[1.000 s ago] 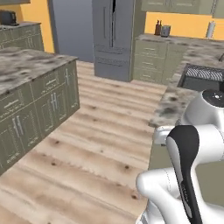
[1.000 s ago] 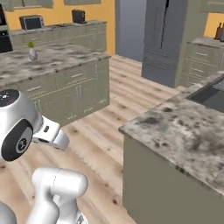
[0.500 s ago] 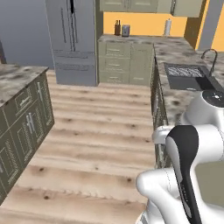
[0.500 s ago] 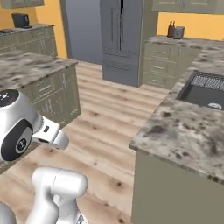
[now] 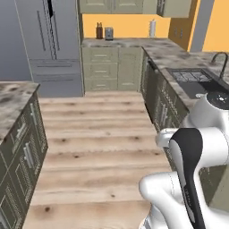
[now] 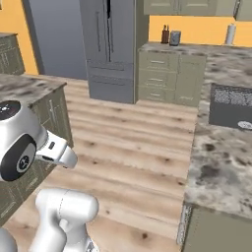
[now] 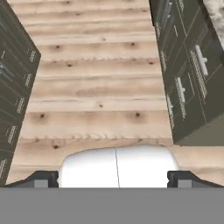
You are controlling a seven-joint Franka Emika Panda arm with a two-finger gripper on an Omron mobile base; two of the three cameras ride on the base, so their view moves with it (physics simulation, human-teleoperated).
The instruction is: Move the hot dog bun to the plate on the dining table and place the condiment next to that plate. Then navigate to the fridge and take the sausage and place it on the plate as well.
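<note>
Left base view: you face the fridge (image 5: 47,44) at the upper left, its doors shut save a dark slit at the top; the arm is folded low at the lower right
Right base view: the fridge (image 6: 109,47) stands straight ahead across open wooden floor (image 6: 133,147); a speckled stone desk (image 6: 221,147) runs down your right side
Hand view: the fingers (image 7: 116,178) point down at the floor (image 7: 96,87); the two tips stand far apart, about as wide as they go, with nothing between them
Step in hand: judging by the empty grasp and the heading, you are on the drive to the fridge; I cannot confirm the bun and condiment steps from here
Task's thing: the sausage is presumably inside the fridge; bun, condiment, plate and dining table are nowhere I can point to
Next move: close the gap to the fridge, stop with room for the door to swing, then raise the arm toward a handle; keep clear of the island corner (image 5: 18,116) on your left
Room: yellow walls, grey-green cabinets (image 5: 112,67); a sink (image 5: 197,80) set in the right-hand desk; small jars (image 5: 103,32) and a paper roll (image 5: 153,27) on the far desk
</note>
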